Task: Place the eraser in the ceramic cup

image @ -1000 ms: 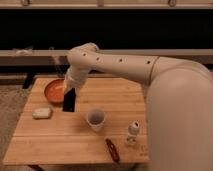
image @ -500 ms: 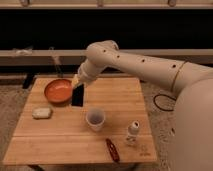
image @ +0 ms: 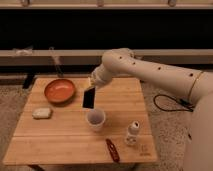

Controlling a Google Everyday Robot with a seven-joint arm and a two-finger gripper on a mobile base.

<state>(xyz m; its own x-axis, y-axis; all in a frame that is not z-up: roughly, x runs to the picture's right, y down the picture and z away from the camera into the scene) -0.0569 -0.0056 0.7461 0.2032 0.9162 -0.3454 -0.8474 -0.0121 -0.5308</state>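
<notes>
The white robot arm [image: 150, 72] reaches in from the right edge of the frame and bends down toward the centre. There the tool [image: 91, 84] hangs over the light wooden tabletop [image: 65, 137], its fingers clamped on the top end of the flat black rectangular eraser [image: 88, 100]. The eraser hangs upright, long side vertical, its lower end just above and slightly left of the rim of the small white handleless ceramic cup [image: 95, 120]. The cup stands upright near the middle of the tabletop; whether eraser and cup touch cannot be told. Left of the tool sits a round orange bowl [image: 60, 91], and lower in the frame, near the tabletop's left edge, lies a pale whitish rectangular block [image: 42, 113]. At the lower right stands a small white bottle [image: 132, 133], with a slim red object [image: 112, 150] lying near the front edge just left of it.
</notes>
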